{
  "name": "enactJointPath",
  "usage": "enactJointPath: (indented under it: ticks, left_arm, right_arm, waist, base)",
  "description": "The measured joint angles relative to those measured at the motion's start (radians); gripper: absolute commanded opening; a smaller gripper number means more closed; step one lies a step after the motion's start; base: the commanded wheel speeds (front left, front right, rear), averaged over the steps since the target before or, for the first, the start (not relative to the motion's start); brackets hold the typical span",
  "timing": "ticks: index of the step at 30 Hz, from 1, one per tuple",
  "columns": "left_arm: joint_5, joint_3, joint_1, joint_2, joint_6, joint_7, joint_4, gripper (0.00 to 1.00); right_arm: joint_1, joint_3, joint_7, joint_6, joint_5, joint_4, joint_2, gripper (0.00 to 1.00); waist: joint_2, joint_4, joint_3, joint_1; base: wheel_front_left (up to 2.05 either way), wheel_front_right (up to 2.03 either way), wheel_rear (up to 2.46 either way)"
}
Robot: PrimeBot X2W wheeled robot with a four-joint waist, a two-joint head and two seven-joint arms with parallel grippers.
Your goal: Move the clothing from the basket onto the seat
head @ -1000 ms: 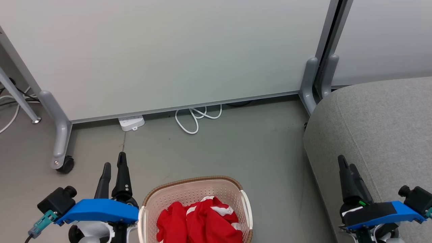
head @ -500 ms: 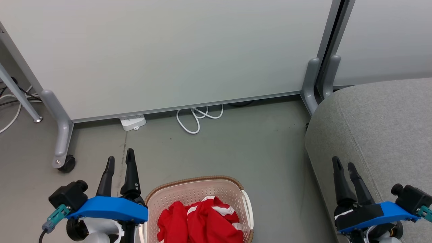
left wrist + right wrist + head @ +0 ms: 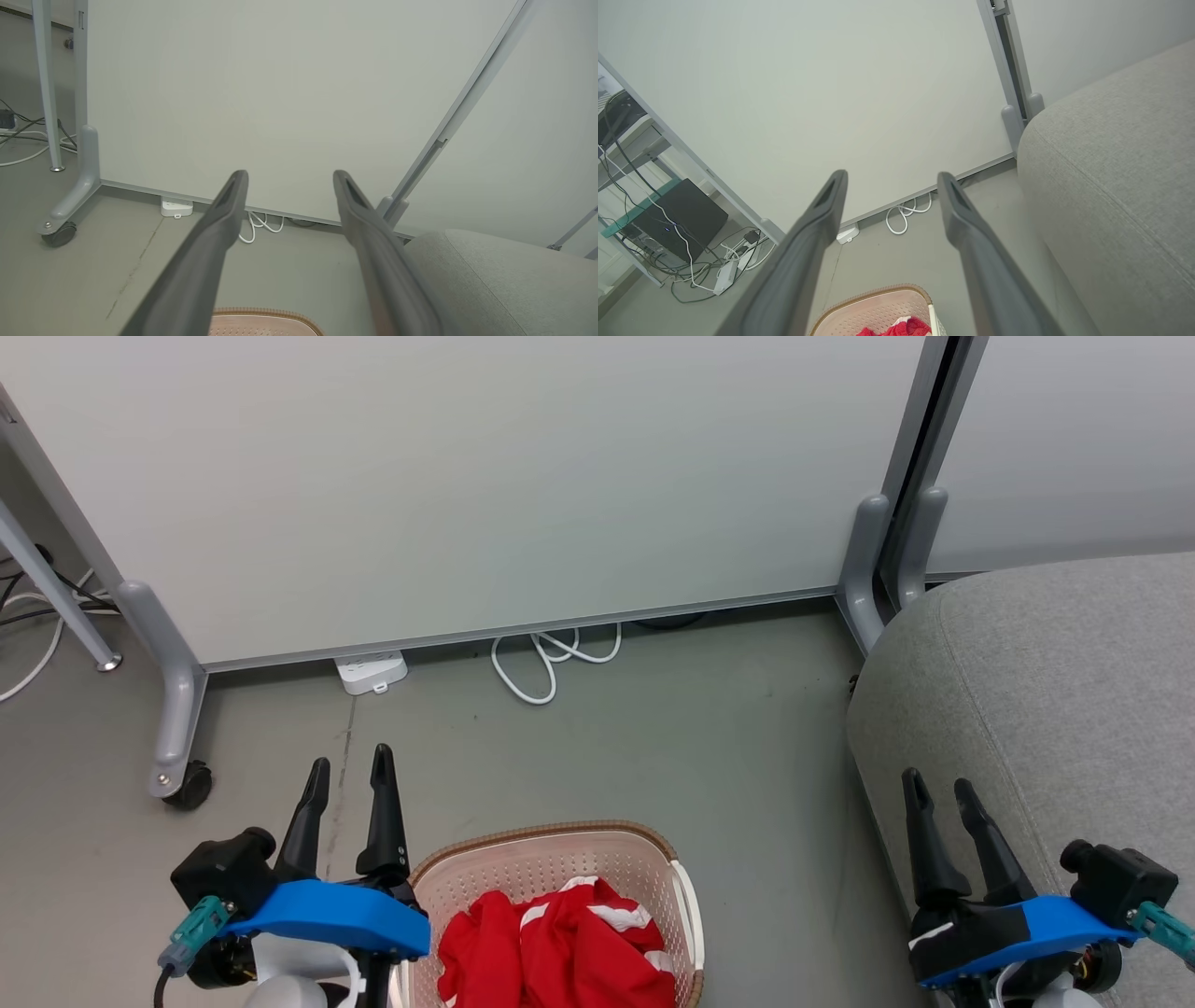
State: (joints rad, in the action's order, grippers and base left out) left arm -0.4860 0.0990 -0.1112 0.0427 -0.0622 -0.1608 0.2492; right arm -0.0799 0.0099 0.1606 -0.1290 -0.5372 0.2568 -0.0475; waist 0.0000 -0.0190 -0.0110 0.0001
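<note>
Red clothing (image 3: 560, 943) lies heaped in the basket (image 3: 551, 835), four o'clock from the left gripper (image 3: 347, 767), eight o'clock from the right gripper (image 3: 938, 786); both pairs of fingers (image 3: 385, 812) stand spread.

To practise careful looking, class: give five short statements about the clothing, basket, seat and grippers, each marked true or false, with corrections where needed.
1. The clothing lies in the basket. True.
2. The left gripper is shut on a garment. False: it is open and holds nothing.
3. The seat stands to the robot's right of the basket. True.
4. The right gripper grips the basket's rim. False: it is open and apart from the basket.
5. The white cable lies on the floor by the wall panel. True.
</note>
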Motion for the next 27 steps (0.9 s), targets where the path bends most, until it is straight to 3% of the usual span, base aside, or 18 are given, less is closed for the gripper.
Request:
enactJointPath:
  ticks: [27]
  left_arm:
    - [0.231,0.044,-0.02,0.004,0.006,-0.061,0.03,1.0]
  right_arm:
    - [-0.017,0.026,0.061,0.0,0.231,0.023,-0.007,1.0]
  waist:
    - [0.0,-0.012,0.0,0.0]
  base:
    - [0.0,0.0,0.0]
